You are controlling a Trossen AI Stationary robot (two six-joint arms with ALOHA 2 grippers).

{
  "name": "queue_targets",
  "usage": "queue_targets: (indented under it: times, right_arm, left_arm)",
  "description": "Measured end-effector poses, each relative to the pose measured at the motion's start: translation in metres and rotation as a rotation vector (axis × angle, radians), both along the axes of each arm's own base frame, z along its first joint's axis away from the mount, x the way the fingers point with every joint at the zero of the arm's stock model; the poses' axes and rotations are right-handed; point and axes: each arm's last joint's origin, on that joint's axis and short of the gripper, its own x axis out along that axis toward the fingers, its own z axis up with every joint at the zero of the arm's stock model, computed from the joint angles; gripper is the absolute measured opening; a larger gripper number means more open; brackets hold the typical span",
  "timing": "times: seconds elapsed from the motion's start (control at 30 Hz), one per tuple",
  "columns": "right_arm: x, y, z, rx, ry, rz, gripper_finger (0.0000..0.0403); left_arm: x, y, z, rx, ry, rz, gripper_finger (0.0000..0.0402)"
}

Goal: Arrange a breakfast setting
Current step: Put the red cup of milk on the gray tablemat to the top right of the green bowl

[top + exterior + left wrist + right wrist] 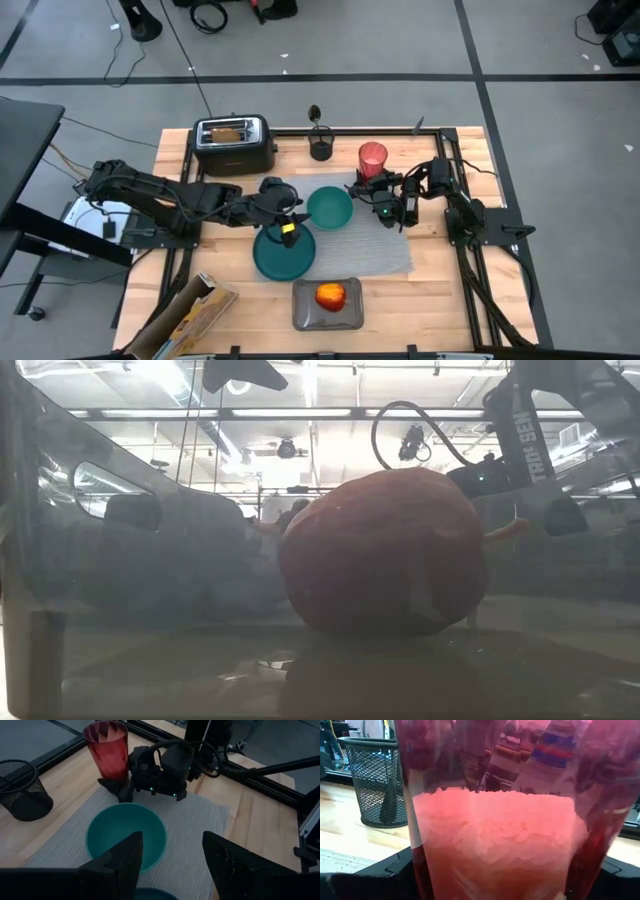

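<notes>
Apple sits nearest the camera, on the grey tray at the near edge, so it's not yet on the mat. Going left to right: cereal box lies at the near-left corner, unopened as far as I can tell; toaster far-left w/ toast in its slot. Left gripper hovers over the plate, fingers part-open, nothing between them in the left wrist view. Plate is on the mat's left end, bowl just beyond it, empty. Mesh pot w/ spoon stands at the far edge. Right gripper is wide open w/ fingers either side of the cup's base, not squeezing it; cup is at the mat's far-right corner.

Est. about halfway: plate, bowl, cup placed; apple, toast, cereal, spoon left.

Room: mat's right half is bare, near-right table too. Middle is tight, both grippers near bowl.
</notes>
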Motion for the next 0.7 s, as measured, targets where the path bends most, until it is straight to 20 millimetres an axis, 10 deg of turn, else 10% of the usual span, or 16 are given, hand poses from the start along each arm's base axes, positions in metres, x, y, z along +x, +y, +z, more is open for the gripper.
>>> queue_targets:
  times: [0.7]
  right_arm:
    - [-0.008, 0.008, 0.022, -0.019, 0.004, 0.06, 0.0391]
  left_arm:
    - [0.0, 0.0, 0.0, 0.0, 0.001, 0.001, 0.0213]
